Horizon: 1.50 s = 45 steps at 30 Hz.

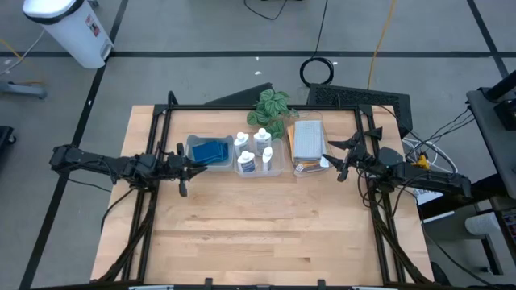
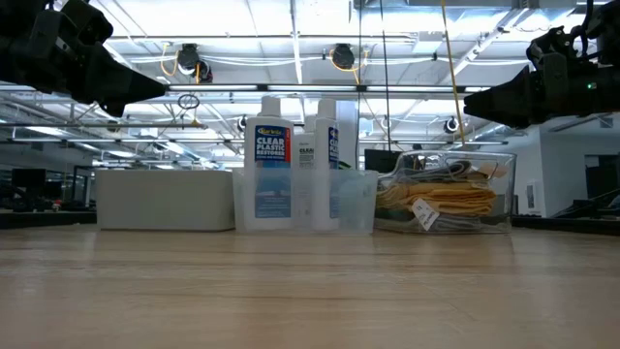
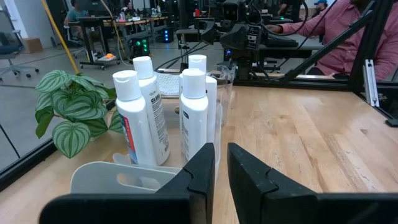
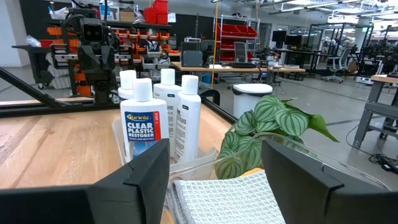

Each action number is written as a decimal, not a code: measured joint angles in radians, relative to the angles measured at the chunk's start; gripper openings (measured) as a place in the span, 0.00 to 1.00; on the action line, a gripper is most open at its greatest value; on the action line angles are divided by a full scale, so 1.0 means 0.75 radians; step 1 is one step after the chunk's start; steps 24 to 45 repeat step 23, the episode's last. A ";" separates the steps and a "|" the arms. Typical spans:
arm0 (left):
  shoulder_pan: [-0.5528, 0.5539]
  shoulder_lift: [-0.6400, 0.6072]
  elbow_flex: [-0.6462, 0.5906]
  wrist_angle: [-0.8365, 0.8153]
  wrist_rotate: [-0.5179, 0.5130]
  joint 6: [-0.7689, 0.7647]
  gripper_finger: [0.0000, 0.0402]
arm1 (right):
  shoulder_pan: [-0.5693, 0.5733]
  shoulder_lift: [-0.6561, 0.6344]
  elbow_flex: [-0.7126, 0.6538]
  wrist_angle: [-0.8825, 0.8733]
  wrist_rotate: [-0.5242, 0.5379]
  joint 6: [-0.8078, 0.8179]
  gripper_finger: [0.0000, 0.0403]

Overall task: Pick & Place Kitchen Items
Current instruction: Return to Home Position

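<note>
As all the kitchen items in sight lie in three clear bins (image 1: 280, 167) ranged just table-side of the plant (image 1: 270, 109), handling is judged for the record. Directly before the plant stand the white squeeze bottles (image 1: 252, 151): upright, light, smooth-walled and probably slippery. They are best taken across the body below the shoulder, with modest pressure, since thin plastic will yield. On the plant's left-arm side lie the blue sponges (image 1: 211, 150): soft, very light and easily crushed, so grip across the short width. On its right-arm side lie the folded cloths (image 1: 307, 138), grey uppermost, orange beneath in the low view: limp, apt to unfold, best pinched at a fold. The left gripper (image 1: 192, 166) hovers beyond the sponges from the plant, fingers nearly together, holding nothing. The right gripper (image 1: 333, 159) hovers beyond the cloths, fingers wide apart, empty.
</note>
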 joint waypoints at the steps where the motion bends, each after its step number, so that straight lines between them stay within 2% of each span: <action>1: -0.001 0.000 0.000 0.000 0.000 0.000 0.12 | 0.000 0.000 0.000 0.000 0.000 0.000 0.56; 45: 0.000 0.000 0.000 0.000 0.000 0.000 0.12 | 0.000 0.000 0.000 0.000 0.000 0.000 0.57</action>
